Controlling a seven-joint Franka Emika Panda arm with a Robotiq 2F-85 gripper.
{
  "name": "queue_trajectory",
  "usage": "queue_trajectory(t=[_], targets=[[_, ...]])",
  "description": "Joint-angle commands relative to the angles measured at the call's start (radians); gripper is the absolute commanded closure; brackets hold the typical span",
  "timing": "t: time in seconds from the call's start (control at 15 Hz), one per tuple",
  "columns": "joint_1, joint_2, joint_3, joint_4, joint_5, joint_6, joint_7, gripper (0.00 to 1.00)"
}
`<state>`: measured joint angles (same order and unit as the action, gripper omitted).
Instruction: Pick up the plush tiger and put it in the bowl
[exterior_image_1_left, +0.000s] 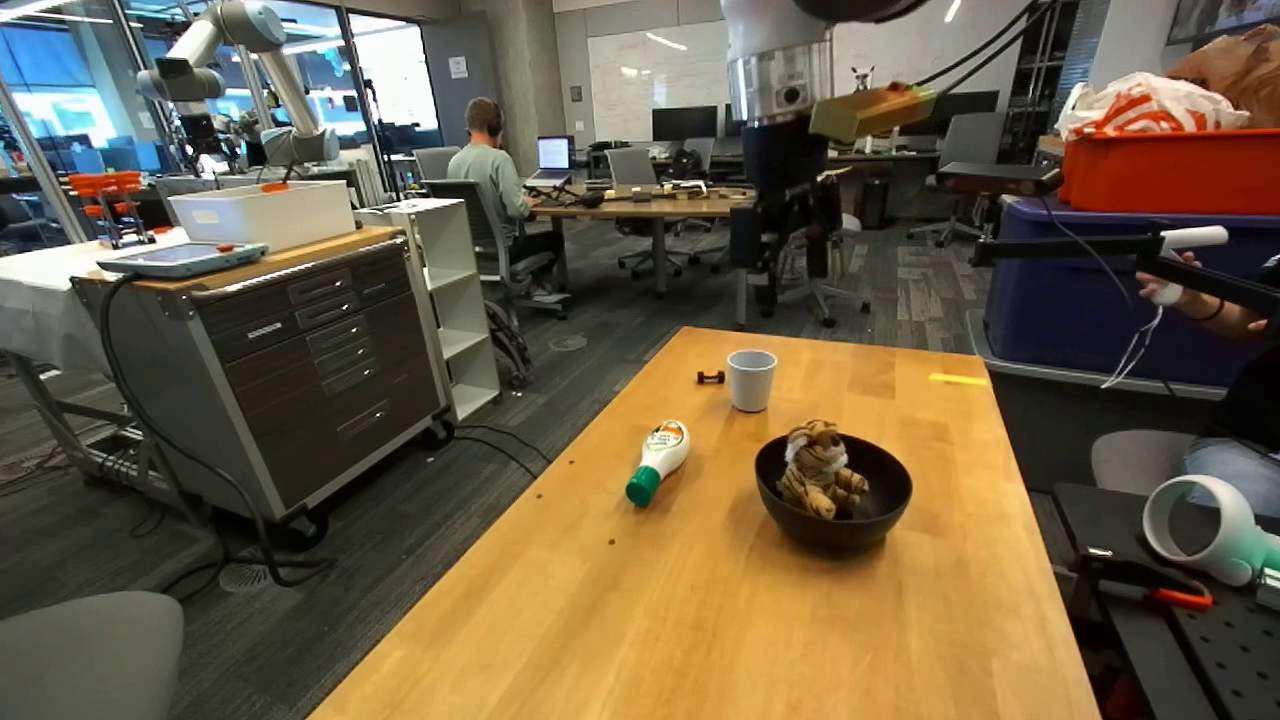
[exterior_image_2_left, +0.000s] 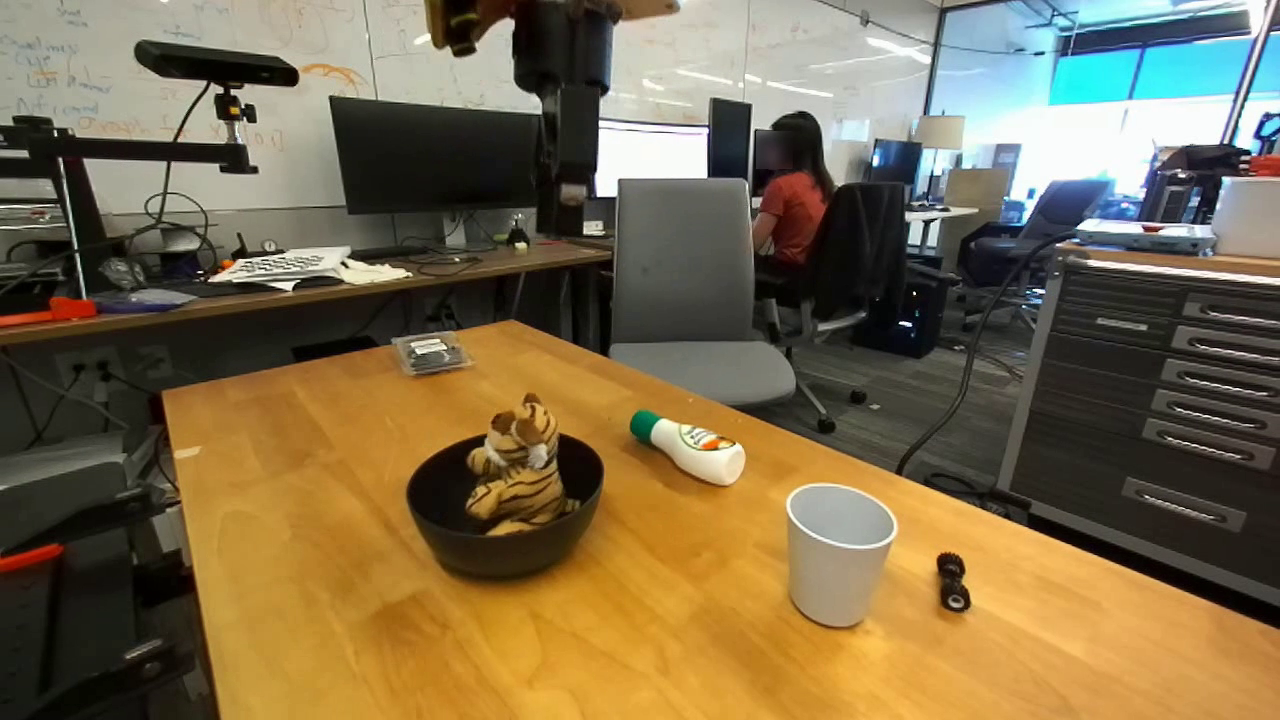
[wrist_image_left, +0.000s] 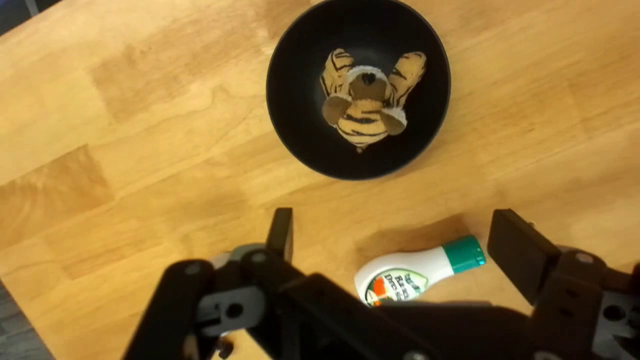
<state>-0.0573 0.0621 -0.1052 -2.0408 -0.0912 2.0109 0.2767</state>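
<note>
The plush tiger, tan-orange with dark stripes, sits upright inside the round black bowl on the wooden table. The tiger and bowl also show in an exterior view. In the wrist view the tiger is seen from above, within the rim of the bowl, near the top of the picture. My gripper hangs well above the table, apart from tiger and bowl. It also shows in an exterior view. In the wrist view its fingers are wide apart with nothing held between them.
A white bottle with green cap lies on the table beside the bowl; in the wrist view the bottle shows below, between the fingers. A small white cup stands near a small dark dumbbell-shaped piece. A clear plastic box lies near a table edge.
</note>
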Motion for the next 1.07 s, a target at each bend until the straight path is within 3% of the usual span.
queue_trajectory(t=[0.0,0.33,0.4,1.0], targets=[[-0.003,-0.143,0.016,-0.054,0.026,0.023,-0.088,0.00],[0.002,-0.269,0.019,-0.089,0.078,-0.008,-0.241,0.00],[-0.007,-0.201,0.023,-0.048,0.047,-0.004,-0.176,0.00],[-0.006,-0.249,0.022,-0.084,0.060,-0.006,-0.223,0.00]])
